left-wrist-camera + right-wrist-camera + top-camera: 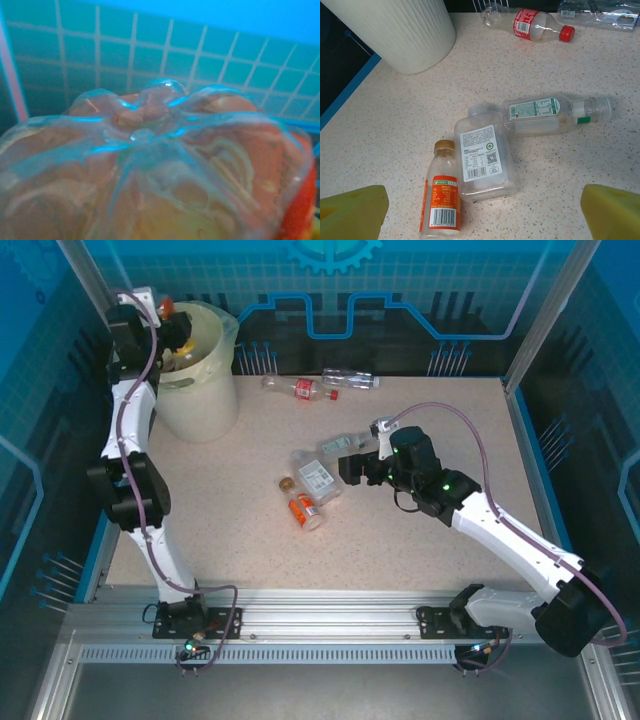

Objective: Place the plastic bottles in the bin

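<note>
While the left pincer (178, 335), its grip untellable, hangs with an orange bottle (160, 165) over the ten-o'clock bin (200, 390) for dropping, the right pincer (350, 470) gapes wide above bottles (482, 160) on the bench (430, 540).

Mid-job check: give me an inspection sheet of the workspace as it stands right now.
Surface: speckled beige tabletop, no spills seen.
Job's things: bin upright, far left; lying on the table: red-labelled bottle, clear bottle, green-labelled bottle, square bottle, orange-labelled bottle; sixth bottle base-on against the left wrist camera.
Clutter: nothing seen.
Grippers: left gripper over the bin, jaws unclear; right gripper open, empty, beside the middle bottles.
Cables: left arm cable and right arm cable run along their arms, unsnagged.
Surroundings: blue walls, aluminium frame post.
</note>
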Action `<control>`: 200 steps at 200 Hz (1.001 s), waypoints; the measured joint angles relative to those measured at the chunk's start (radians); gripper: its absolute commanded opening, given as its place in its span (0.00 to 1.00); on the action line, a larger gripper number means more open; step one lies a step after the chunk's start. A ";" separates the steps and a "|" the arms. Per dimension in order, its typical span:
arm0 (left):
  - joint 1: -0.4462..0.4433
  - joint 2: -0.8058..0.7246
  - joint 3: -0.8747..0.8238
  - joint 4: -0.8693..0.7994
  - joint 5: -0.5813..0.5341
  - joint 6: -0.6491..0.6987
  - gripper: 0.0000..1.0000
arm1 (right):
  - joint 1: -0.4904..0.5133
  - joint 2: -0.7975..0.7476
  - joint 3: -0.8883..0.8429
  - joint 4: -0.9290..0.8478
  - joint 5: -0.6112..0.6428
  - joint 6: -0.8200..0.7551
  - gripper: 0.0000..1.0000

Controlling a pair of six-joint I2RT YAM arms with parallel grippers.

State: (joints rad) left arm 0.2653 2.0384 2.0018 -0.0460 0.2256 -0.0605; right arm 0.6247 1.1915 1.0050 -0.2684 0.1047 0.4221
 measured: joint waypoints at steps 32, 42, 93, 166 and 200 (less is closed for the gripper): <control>0.001 0.018 -0.001 -0.027 0.079 -0.019 0.92 | -0.004 0.001 0.000 -0.006 0.000 0.005 1.00; 0.001 0.018 -0.001 -0.026 0.095 -0.021 0.94 | -0.004 0.004 0.001 -0.009 0.000 0.006 1.00; 0.001 0.018 0.008 -0.055 0.116 -0.027 0.99 | -0.004 0.027 0.001 -0.018 -0.004 0.013 1.00; -0.043 0.011 0.057 -0.149 0.028 -0.064 0.99 | -0.004 0.043 0.017 -0.035 -0.008 0.029 1.00; -0.108 -0.005 0.097 -0.206 -0.066 -0.085 0.99 | -0.004 0.043 0.018 -0.038 -0.003 0.038 1.00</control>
State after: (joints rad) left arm 0.1577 2.0331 2.0991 -0.2523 0.1593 -0.1455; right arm 0.6209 1.2350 1.0229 -0.3065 0.1013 0.4603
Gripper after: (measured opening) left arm 0.992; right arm 0.997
